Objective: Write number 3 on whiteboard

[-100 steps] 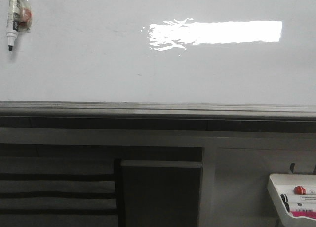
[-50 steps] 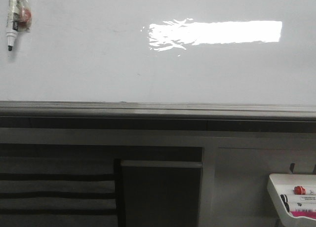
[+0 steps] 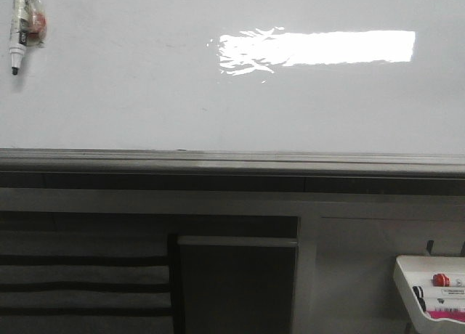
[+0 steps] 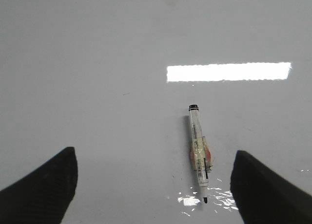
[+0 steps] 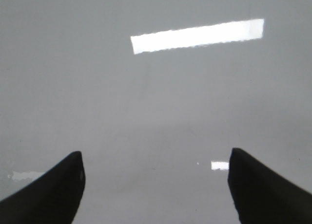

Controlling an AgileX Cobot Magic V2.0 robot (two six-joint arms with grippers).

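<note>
The whiteboard (image 3: 145, 94) fills the upper front view, glossy with a bright glare bar, and no number 3 shows on it in any view. A capless black-tipped marker (image 3: 22, 25) with a taped orange-red piece lies on the board at the far left. In the left wrist view the marker (image 4: 199, 151) lies between the spread fingers of my left gripper (image 4: 155, 151), nearer one finger, untouched. My right gripper (image 5: 156, 152) is open over bare whiteboard (image 5: 156, 97). Neither gripper appears in the front view.
A grey metal rail (image 3: 232, 161) edges the board's near side. Below it are dark shelving and a panel (image 3: 236, 283). A small white tray (image 3: 432, 283) with markers hangs at the lower right.
</note>
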